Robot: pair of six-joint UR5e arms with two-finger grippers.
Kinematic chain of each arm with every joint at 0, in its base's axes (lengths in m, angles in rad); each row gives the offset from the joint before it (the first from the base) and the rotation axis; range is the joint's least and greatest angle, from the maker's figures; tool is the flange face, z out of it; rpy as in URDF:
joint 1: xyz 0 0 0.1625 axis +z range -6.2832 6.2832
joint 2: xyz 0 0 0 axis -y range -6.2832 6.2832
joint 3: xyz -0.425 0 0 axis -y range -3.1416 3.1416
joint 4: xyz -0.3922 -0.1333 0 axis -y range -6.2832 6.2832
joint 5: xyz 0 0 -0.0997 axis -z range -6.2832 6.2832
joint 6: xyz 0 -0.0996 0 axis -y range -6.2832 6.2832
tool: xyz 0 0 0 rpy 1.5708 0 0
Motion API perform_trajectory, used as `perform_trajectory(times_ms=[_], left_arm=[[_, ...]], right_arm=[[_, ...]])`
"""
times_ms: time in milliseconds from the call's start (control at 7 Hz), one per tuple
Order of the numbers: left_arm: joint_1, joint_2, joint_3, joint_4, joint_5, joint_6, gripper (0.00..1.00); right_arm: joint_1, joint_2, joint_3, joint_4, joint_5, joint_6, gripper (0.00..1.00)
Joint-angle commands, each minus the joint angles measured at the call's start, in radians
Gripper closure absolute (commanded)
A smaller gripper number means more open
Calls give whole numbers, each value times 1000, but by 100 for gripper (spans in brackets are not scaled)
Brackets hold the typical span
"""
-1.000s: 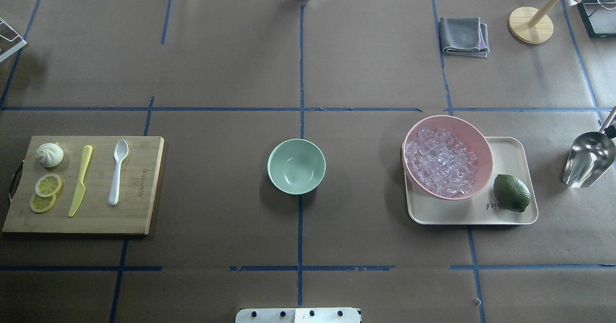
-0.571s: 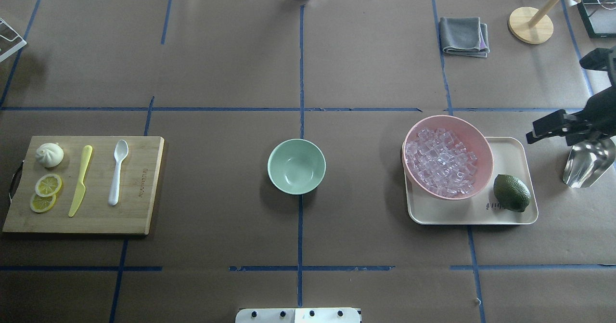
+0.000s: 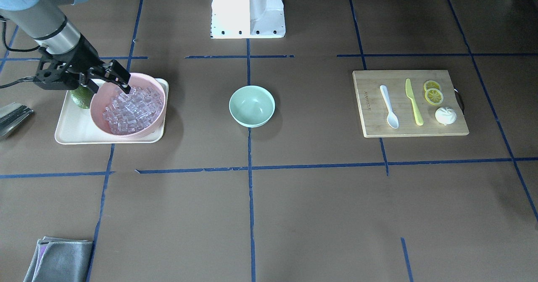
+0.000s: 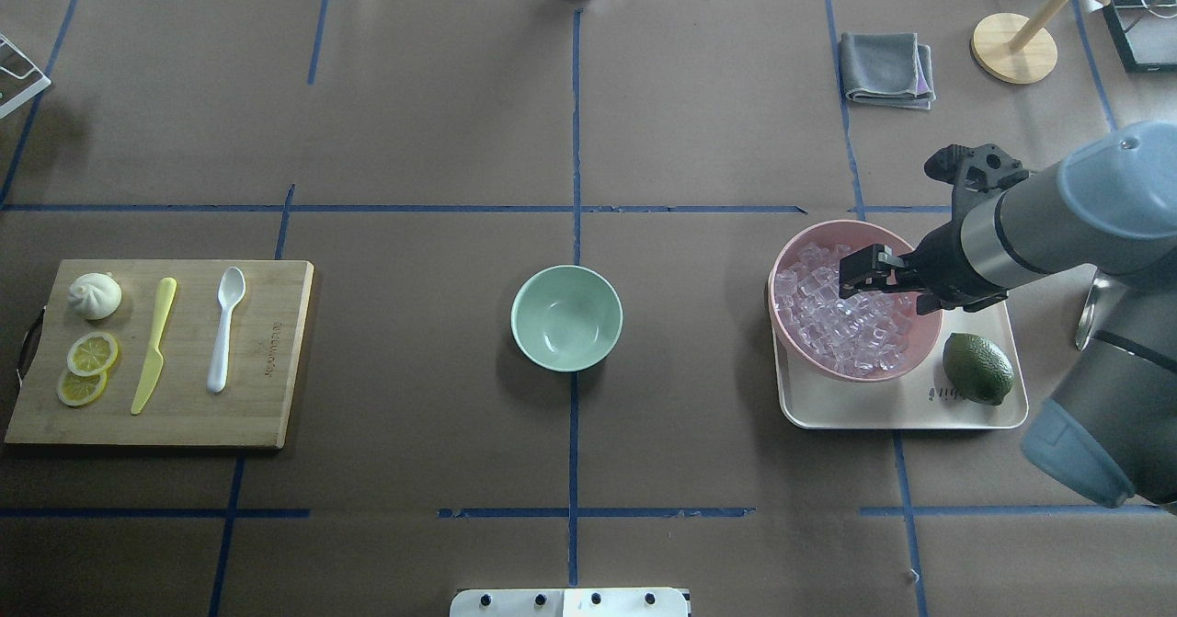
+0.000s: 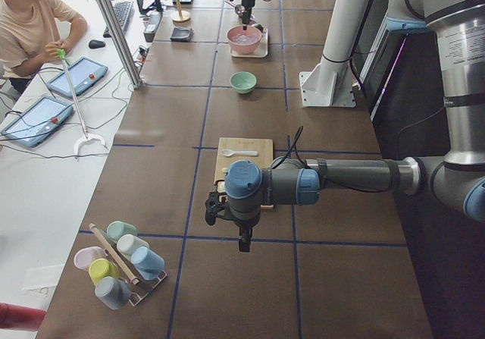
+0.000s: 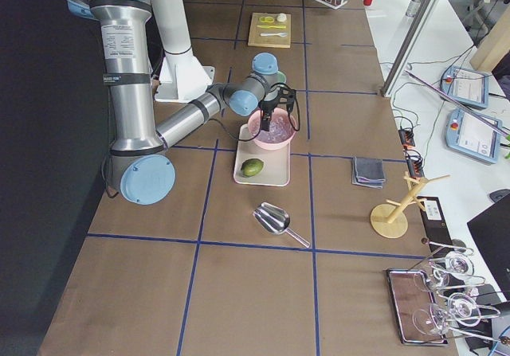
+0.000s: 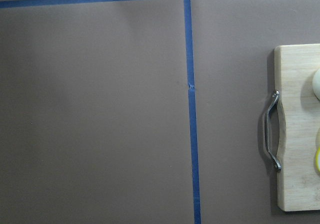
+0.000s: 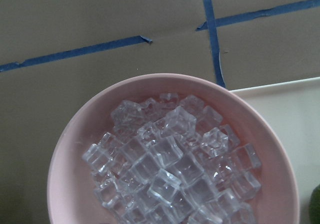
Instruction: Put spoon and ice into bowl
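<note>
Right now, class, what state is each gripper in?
Left gripper: holding nothing; whether it is open or closed cannot be told from these views.
Right gripper: open, holding nothing, over the ice cubes in the pink bowl.

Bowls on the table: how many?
2. A small mint-green round bowl, empty, sits at the centre of the table; a larger pink round bowl full of clear ice cubes stands on the cream tray on the robot's right side. None seems hidden.

Brown paper-covered table crossed by blue tape.
</note>
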Motion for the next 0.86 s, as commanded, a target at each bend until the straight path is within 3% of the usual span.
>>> perform_trajectory(times_ms=[0, 714], left_arm=[[-1, 0, -2, 0, 0, 0, 0], [-1, 2, -19, 0, 0, -2, 0]], right_arm=[[-31, 17, -49, 1, -61, 15, 6], [-62, 20, -57, 1, -72, 16, 18]])
